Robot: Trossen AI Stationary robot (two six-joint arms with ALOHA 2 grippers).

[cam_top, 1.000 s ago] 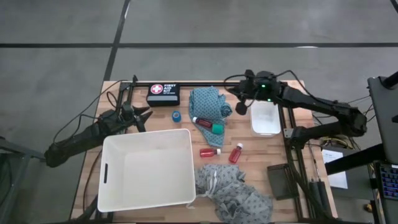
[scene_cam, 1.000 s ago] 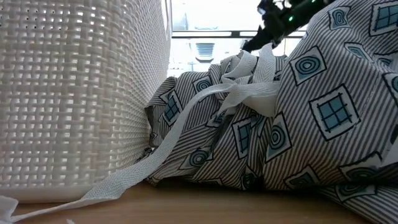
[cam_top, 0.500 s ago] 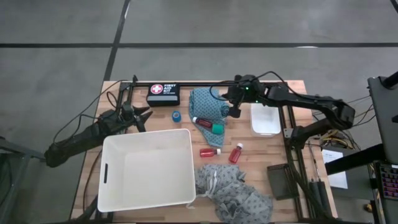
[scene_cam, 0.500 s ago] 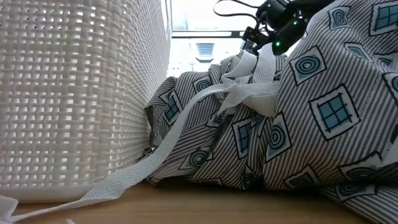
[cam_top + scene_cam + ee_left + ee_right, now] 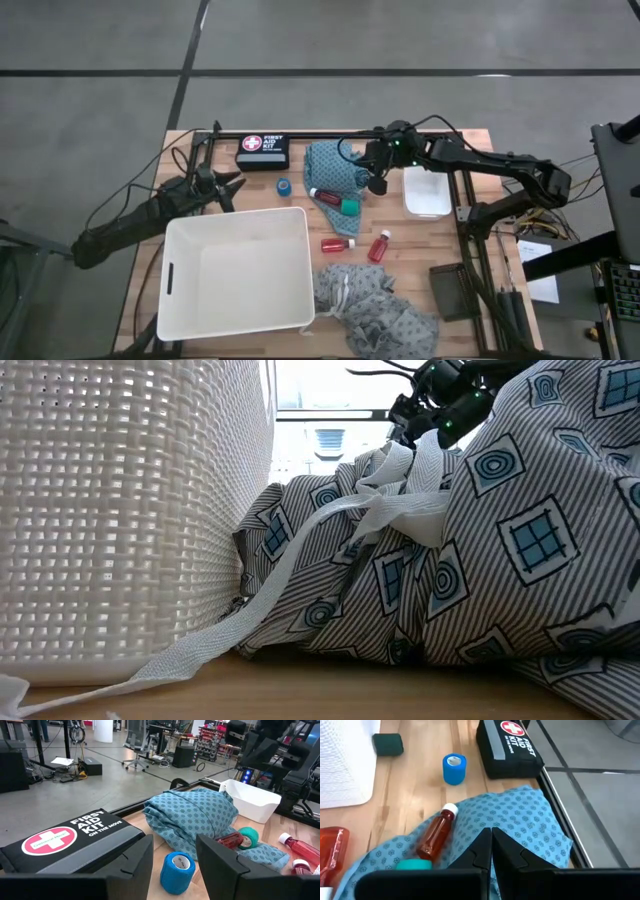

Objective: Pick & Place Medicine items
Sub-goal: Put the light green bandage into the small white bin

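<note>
Jaws of the right gripper are pressed together, empty, hanging over the teal cloth where one red bottle and the green roll lie. That bottle looks light, hard and slick; it could roll, so pinching across the body below the white cap seems safest. Two more bottles lie on the desk near the white basket. Left gripper waits part open, facing the blue roll.
</note>
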